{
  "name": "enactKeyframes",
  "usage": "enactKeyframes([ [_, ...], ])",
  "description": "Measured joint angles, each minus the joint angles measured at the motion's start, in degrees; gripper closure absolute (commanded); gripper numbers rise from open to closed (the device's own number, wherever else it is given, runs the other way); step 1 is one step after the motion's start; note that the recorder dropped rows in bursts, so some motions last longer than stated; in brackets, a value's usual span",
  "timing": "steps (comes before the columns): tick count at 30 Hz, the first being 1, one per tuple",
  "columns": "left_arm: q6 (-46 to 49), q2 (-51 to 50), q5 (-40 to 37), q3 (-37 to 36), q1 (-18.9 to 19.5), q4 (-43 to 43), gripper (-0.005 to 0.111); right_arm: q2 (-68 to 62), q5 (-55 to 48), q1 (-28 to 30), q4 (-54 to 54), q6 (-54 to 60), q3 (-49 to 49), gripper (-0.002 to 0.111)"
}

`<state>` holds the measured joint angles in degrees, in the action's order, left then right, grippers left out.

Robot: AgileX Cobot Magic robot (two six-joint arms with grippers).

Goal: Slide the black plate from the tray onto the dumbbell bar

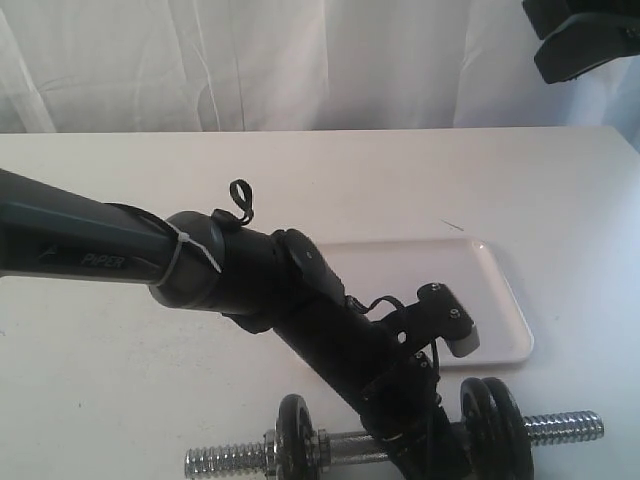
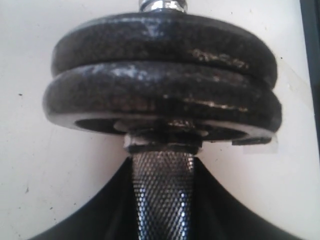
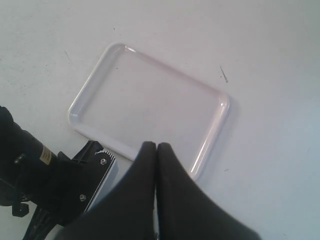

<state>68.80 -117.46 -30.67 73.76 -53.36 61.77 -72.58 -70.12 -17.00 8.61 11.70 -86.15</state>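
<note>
The left gripper (image 2: 162,175) pinches the knurled middle of the dumbbell bar (image 1: 565,427), which lies on the desk (image 1: 110,380) along the lower edge of the exterior frame. The black plate (image 1: 516,424) sits on the bar's right end, touching a second disc (image 1: 478,424) just inboard. The right gripper (image 3: 156,147), its fingers pressed together, hangs above the tray (image 3: 222,107).

You have the tray (image 1: 500,300) lying on the worktop (image 1: 100,380). Just in front of the tray the dumbbell bar (image 1: 565,427) lies crosswise, with two weight discs (image 1: 495,415) together before the tray's right end and a single disc (image 1: 295,435) before its left end.
</note>
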Motion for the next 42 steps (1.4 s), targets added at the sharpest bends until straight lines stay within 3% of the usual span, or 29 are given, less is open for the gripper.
enactKeyframes([
  [7,-0.7,0.8,-1.2,0.3,0.0,0.0,0.053,0.0,0.0,0.0,0.0,0.0,0.0,0.108],
  [29,-4.8,1.1,-2.0,0.7,0.0,-6.7,0.052,0.0,0.0,0.0,0.0,0.0,0.0,0.108],
  [42,-6.2,1.2,-2.3,5.2,0.0,-10.2,0.052,0.0,0.0,0.0,0.0,-0.1,0.0,0.108],
])
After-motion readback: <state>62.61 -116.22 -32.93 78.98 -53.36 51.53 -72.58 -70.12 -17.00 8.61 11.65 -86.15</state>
